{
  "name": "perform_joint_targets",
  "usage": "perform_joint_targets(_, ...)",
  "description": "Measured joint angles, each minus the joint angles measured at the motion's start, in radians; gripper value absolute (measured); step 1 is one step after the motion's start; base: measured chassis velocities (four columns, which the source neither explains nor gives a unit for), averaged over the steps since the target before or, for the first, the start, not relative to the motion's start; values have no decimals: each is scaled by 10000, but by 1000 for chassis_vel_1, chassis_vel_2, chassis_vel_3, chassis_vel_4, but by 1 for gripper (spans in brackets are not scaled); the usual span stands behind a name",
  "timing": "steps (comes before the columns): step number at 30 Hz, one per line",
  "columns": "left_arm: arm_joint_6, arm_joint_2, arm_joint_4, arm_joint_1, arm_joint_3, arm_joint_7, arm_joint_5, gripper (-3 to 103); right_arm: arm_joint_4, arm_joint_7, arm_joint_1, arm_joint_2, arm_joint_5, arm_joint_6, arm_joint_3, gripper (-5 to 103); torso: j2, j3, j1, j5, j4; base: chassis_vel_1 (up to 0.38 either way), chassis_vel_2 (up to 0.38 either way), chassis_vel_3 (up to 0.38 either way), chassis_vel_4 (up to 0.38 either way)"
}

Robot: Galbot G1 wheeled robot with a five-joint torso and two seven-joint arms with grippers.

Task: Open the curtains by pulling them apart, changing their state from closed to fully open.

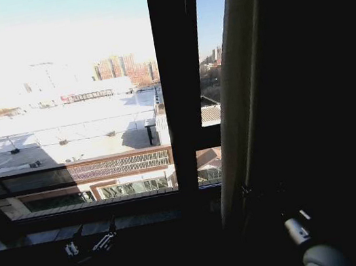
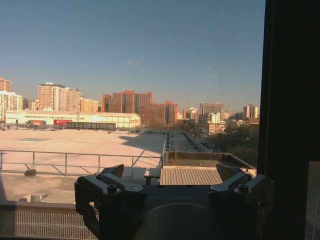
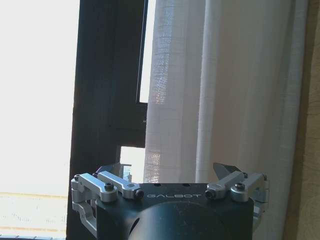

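A sheer white curtain panel [image 1: 240, 94] hangs bunched at the right side of the window, its pleats running down to the sill. In the right wrist view the same curtain [image 3: 225, 100] fills the space just ahead of my right gripper [image 3: 172, 170], which is open with nothing between its fingers. In the head view the right gripper [image 1: 254, 195] sits in shadow at the curtain's lower edge. My left gripper [image 1: 88, 242] is low in front of the bare glass; in its wrist view the left gripper [image 2: 170, 172] is open and holds nothing.
A thick dark window frame bar [image 1: 181, 70] stands upright between the bare glass and the curtain. A dark sill [image 1: 78, 230] runs below the glass. Rooftops and city buildings [image 2: 135, 107] lie outside. A wall edge [image 3: 307, 150] is beside the curtain.
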Motion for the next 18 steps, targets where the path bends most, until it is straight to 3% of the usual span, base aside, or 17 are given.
perform_joint_targets(9, 17, 173, 0, 16, -100, 5, -28, 100, -36, 0, -120, 266, -368, 0, -104, 100, 0, 0, 1, -4, 1, 203, 270, -204, -263)
perform_joint_targets(18, -157, 44, 0, 53, -93, 50, -34, 100, 33, 4, -282, 379, -560, 4, -105, 100, 0, -1, 0, -3, -2, 320, 344, -333, -334)
